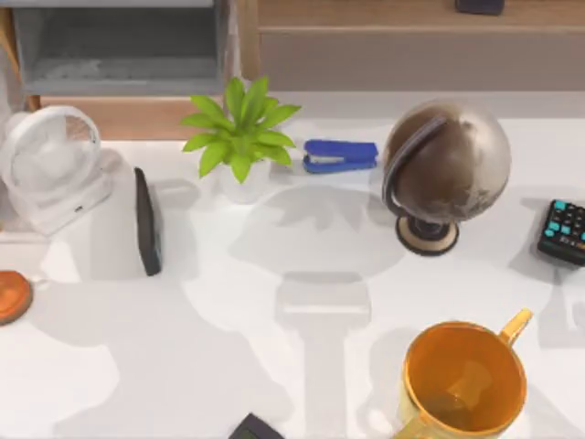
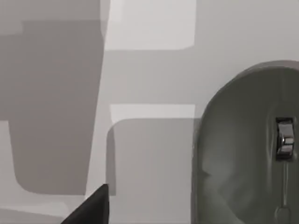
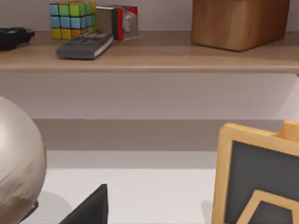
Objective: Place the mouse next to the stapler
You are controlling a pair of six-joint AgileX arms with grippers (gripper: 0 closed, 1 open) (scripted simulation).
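Note:
The bright blue stapler (image 1: 340, 155) lies at the back of the table, between a potted plant (image 1: 242, 128) and a globe (image 1: 445, 165). The grey mouse (image 2: 247, 154), with a shiny scroll wheel, rests on the white table close under my left wrist camera. A black part of my left gripper (image 2: 91, 210) shows beside the mouse and apart from it. A black part of my right gripper (image 3: 91, 207) hangs over the table near the globe (image 3: 16, 163). A dark shape (image 1: 254, 428) peeks in at the table's front edge; I cannot tell what it is.
A white fan (image 1: 50, 165) and a black slab (image 1: 147, 221) stand at the left. An orange mug (image 1: 466, 380) sits front right, a keypad with teal keys (image 1: 562, 233) far right. An orange-framed board (image 3: 257, 177) stands under a shelf (image 3: 149, 58).

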